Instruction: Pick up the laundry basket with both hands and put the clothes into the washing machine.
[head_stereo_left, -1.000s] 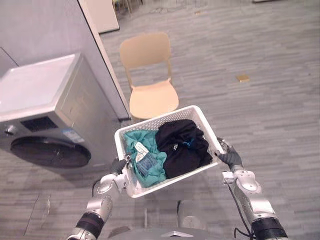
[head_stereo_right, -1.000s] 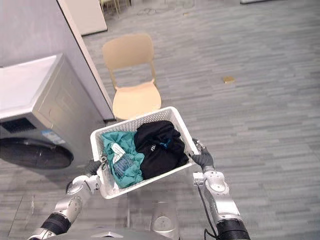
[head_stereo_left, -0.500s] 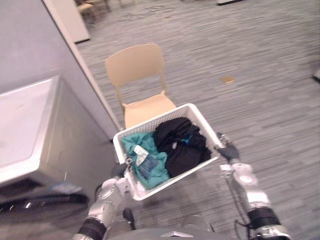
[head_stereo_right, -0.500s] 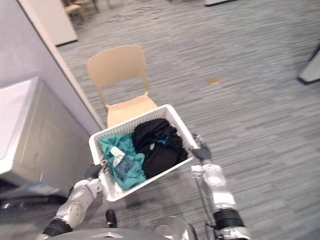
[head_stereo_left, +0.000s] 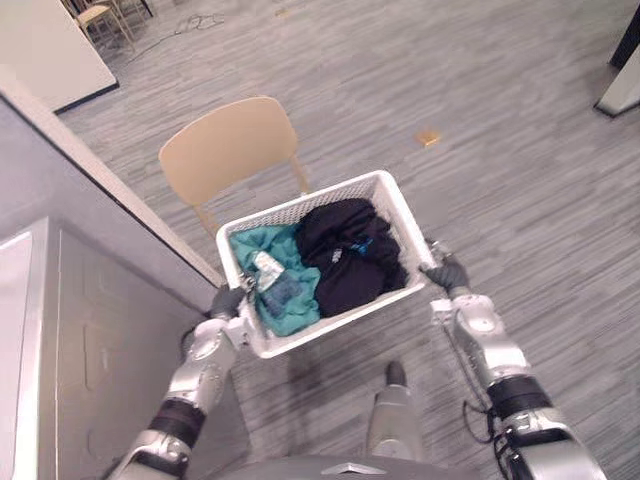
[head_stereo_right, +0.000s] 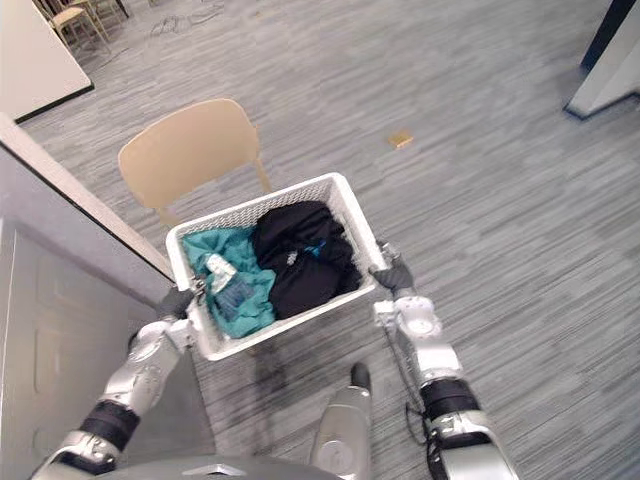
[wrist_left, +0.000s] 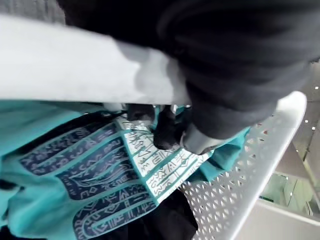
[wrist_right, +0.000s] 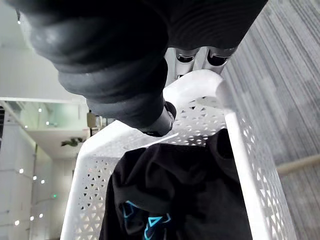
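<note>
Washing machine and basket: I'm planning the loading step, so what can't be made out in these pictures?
1. Grey washing machine: cut off by the left edge of both eye views; its door is out of sight.
2. Beige plastic chair: its seat is hidden behind the white perforated laundry basket.
3. Anything beneath the black garment and teal printed garment: covered by them.
4. Small tan object on the floor: too small to identify.

You are seeing a beige chair (head_stereo_left: 232, 150) that is standing on the grey striped floor (head_stereo_left: 530, 210), just beside the pale edge of a grey partition wall (head_stereo_left: 60, 170). A small tan piece (head_stereo_left: 428, 138) is lying on the floor, well apart from the chair, to its right. Near the floor's far left corner, a second pale chair (head_stereo_left: 95, 15) is standing beside a white panel (head_stereo_left: 40, 50), and thin cables (head_stereo_left: 195, 20) are lying near them.
</note>
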